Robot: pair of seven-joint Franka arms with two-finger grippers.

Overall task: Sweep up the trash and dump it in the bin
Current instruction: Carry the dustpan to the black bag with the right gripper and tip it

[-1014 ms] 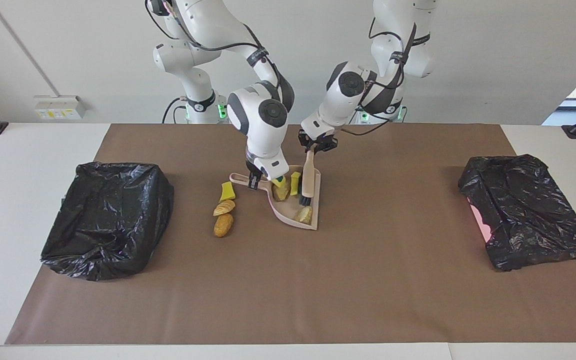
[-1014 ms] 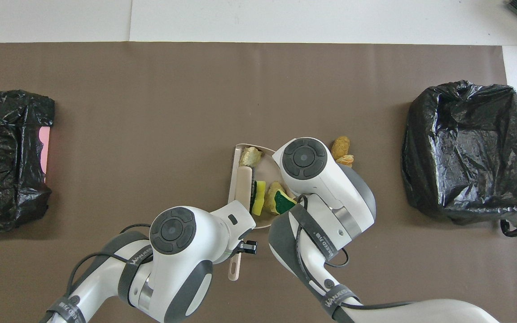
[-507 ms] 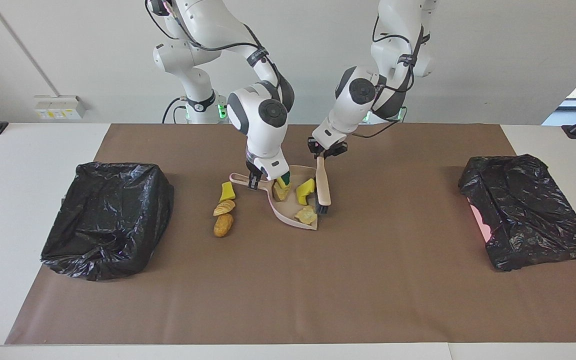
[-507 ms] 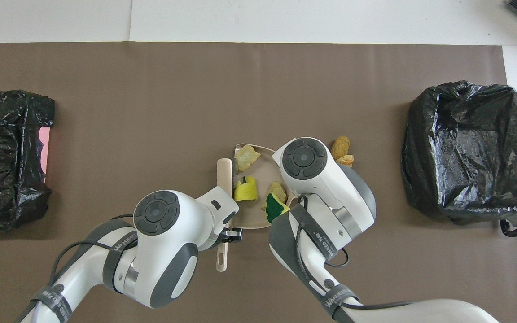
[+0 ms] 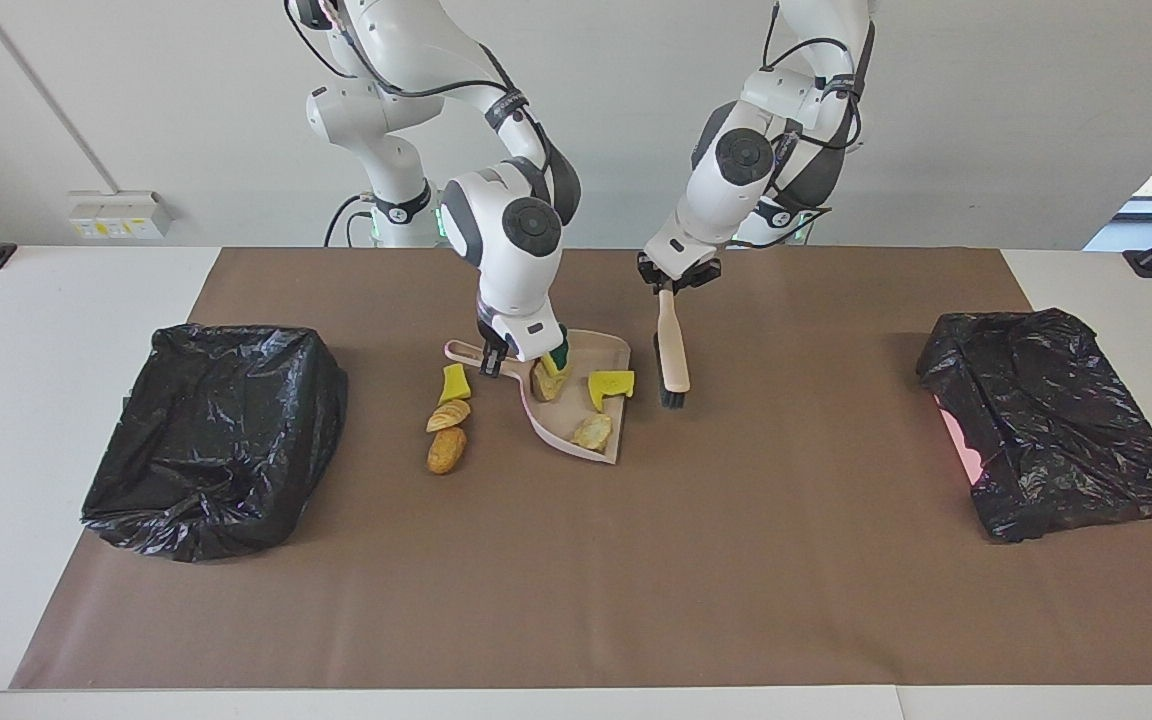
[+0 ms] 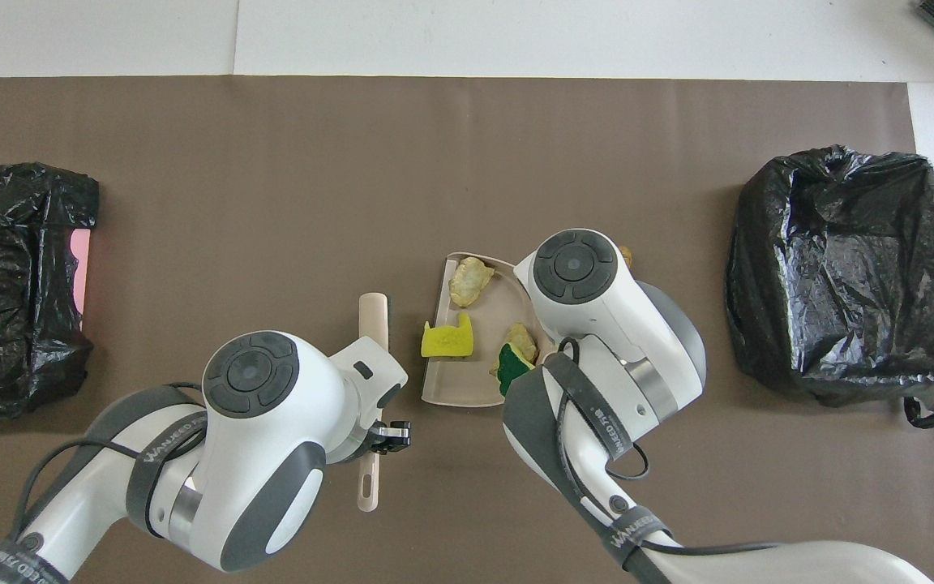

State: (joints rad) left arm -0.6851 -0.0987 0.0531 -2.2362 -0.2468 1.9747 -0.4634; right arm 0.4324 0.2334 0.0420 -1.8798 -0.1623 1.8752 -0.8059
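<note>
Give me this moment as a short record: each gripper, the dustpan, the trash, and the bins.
left gripper: shut on brush, beside the dustpan
right gripper: shut on dustpan handle
trash in dustpan: yellow sponge scrap, green-topped scrap, two tan lumps
trash on brown mat: three pieces, toward the right arm's end
bins: black-bagged bin at the right arm's end, another at the left arm's end

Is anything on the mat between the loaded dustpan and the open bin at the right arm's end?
Yes. Three loose trash pieces lie between the dustpan, held by the right gripper, and the open bin. A raised pan would likely clear them. The left gripper holds the brush beside the pan.
</note>
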